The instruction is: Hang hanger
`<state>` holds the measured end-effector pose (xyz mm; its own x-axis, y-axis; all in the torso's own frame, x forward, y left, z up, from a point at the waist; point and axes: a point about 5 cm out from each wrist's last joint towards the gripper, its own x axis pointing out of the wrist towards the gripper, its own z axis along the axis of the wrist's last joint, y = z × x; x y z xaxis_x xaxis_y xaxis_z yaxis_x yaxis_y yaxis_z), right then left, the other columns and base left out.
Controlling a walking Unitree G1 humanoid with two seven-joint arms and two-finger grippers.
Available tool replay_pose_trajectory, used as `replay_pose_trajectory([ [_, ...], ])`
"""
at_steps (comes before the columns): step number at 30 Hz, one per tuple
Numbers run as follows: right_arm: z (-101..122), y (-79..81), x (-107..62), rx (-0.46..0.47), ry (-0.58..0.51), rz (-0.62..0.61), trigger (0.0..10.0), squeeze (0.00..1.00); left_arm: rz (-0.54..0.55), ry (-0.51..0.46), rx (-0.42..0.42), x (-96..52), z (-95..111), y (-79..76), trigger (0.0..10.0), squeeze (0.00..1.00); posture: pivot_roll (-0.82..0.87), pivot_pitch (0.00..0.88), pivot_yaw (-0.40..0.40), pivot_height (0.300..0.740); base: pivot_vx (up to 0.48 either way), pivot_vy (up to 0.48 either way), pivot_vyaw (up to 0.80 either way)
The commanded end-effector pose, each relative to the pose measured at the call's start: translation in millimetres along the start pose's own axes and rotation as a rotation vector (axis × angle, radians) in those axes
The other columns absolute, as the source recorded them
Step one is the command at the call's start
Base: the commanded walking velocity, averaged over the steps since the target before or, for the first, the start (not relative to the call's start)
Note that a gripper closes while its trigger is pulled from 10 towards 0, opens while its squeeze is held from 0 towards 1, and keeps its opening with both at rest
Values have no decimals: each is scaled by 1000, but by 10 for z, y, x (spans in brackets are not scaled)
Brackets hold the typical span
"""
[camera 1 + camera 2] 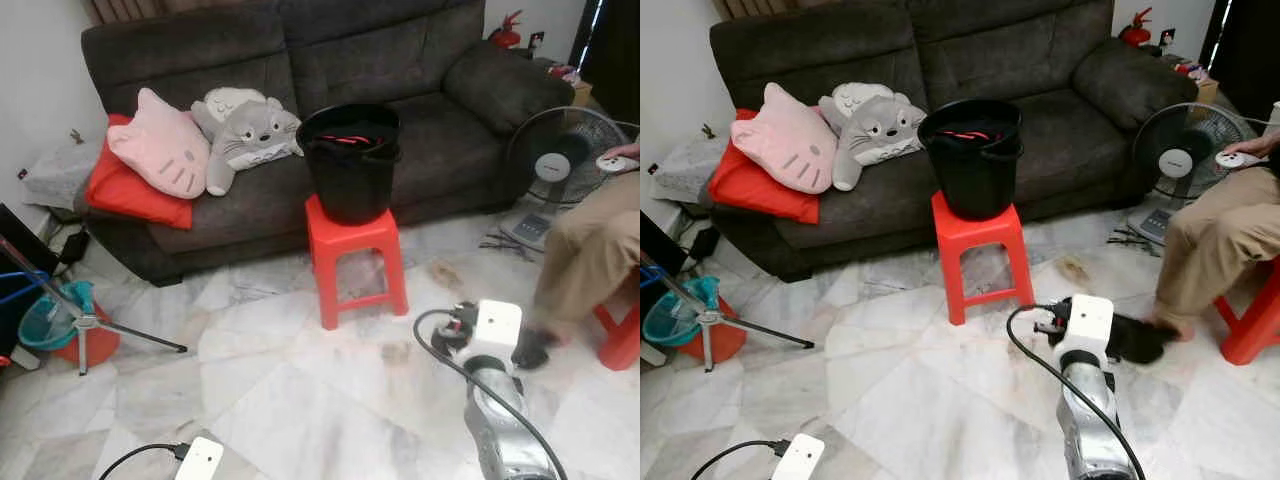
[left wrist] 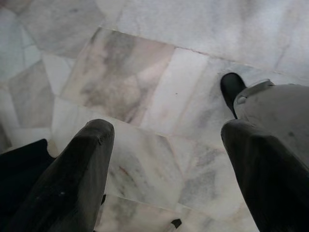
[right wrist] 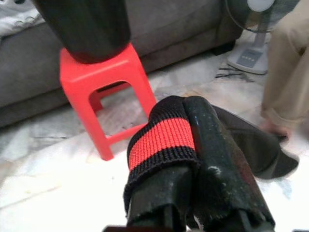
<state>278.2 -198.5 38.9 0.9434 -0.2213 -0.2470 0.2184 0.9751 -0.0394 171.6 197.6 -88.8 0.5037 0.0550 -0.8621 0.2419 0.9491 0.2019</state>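
Between the tips of the right pincer (image 3: 193, 145) sits a black sock with a red band (image 3: 161, 137), squeezed tight, low above the floor (image 1: 300, 400) near the red stool (image 1: 355, 255). Left pincer (image 2: 164, 164) hangs with its tips apart.

A black cloth (image 3: 161, 137) with a broad red band across its ribbed knit is the thing in hand. It is held between the two fingers of the right gripper (image 3: 186, 112), which are pressed together on it, low on the right of the scene above the marble floor. The rest of the dark fabric trails beyond the fingertips, further right. No hanger's shape can be made out on it. Further off, in the middle of the scene, a few thin red rods (image 1: 345, 140) lie just under the rim inside a black bucket (image 1: 350, 175). The bucket stands upright on a red stool (image 1: 355, 245). Whether the rods are hangers cannot be told.
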Motion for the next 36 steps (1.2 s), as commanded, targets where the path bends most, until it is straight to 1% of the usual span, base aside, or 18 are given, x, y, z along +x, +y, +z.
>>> replay_pose_trajectory([
  [1,-132,-2,-55,-15,23,-12,10000,0,31,30,-15,-15,-90,82,10000,0,-61,0,213,740,0,0,0],
  [3,-234,-50,-121,-24,35,-28,10000,0,31,41,-19,-25,-145,83,10000,0,-64,0,224,740,0,0,0],
  [5,-279,-80,-158,-38,41,-31,10000,0,24,49,5,-29,-168,82,10000,0,-16,0,196,740,0,0,0],
  [7,-327,-73,-160,-37,50,-26,10000,0,21,50,16,-30,-175,79,10000,0,-8,0,188,740,0,0,0],
  [9,-393,-45,-169,-68,66,-9,10000,0,41,53,-24,-37,-209,83,10000,0,3,0,180,740,0,0,0],
  [10,-407,-34,-176,-80,64,-3,10000,0,51,57,-57,-41,-235,81,10000,0,-8,0,183,740,0,0,0],
  [13,-365,-37,-164,-67,48,-3,10000,0,41,61,-42,-45,-258,65,10000,0,-31,0,181,740,0,0,0],
  [15,-344,-61,-201,-86,15,8,10000,0,40,72,-49,-53,-300,46,10000,0,-33,0,182,740,0,0,0],
  [19,-347,-93,-234,-72,5,1,10000,0,34,82,-46,-59,-338,26,10000,0,-39,0,174,740,0,0,0],
  [21,-318,-124,-260,-109,-16,11,10000,0,33,83,-52,-67,-371,4,10000,0,-48,0,122,740,0,0,0],
  [24,-265,-182,-269,-143,-40,32,10000,0,33,79,-61,-72,-395,-33,10000,0,-48,0,84,740,0,0,0],
  [26,-218,-221,-255,-169,-50,47,10000,0,37,75,-90,-75,-403,-57,10000,0,-44,0,69,740,0,0,0],
  [27,-175,-282,-243,-189,-60,56,10000,0,38,70,-111,-76,-407,-93,10000,0,-30,0,26,740,0,0,0],
  [28,-161,-300,-240,-195,-63,58,10000,0,38,69,-118,-76,-408,-104,10000,0,-30,0,26,740,0,0,0],
  [29,-136,-329,-230,-205,-69,63,10000,0,40,67,-140,-77,-412,-125,10000,0,-18,0,-4,740,0,0,0],
  [30,-120,-345,-224,-211,-72,65,10000,0,42,65,-154,-78,-414,-137,10000,0,-18,0,-4,740,0,0,0],
  [31,-89,-388,-207,-226,-74,68,10000,0,42,63,-178,-78,-415,-172,10000,0,-9,0,-32,740,0,0,0],
  [36,46,-465,-121,-250,-92,86,10000,0,25,61,-207,-72,-384,-274,10000,0,8,0,-95,740,0,0,0],
])
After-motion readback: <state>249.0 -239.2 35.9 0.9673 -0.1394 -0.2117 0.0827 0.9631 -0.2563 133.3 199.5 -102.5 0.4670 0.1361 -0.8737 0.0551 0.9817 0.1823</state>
